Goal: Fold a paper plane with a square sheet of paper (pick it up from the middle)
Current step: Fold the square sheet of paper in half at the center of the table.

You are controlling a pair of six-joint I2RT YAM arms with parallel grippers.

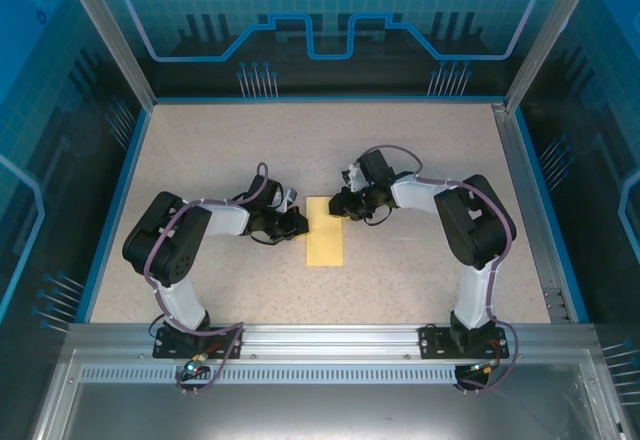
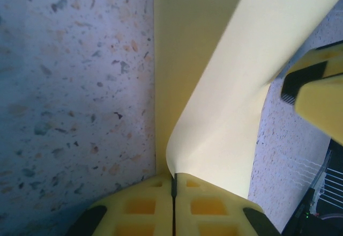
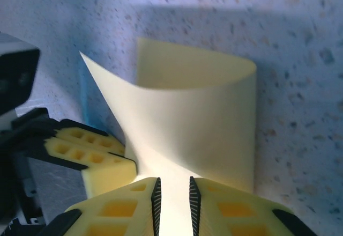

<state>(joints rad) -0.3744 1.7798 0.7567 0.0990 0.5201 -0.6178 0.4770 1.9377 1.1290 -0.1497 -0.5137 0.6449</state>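
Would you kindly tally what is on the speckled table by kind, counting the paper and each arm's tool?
Pale-yellow folded paper sheet: 1
Yellow-fingered tools: 2, the left tool and the right tool
Total: 3

The square sheet of paper [image 1: 325, 232] looks thin, matt and smooth, pale yellow. Under it, the table [image 1: 200, 150] is a matt speckled stone-look surface. Fingertips [image 3: 123, 206] beside the sheet look like yellow moulded plastic with black ribbed edges. Near the arm bases, the rail [image 1: 330, 340] is brushed metal.
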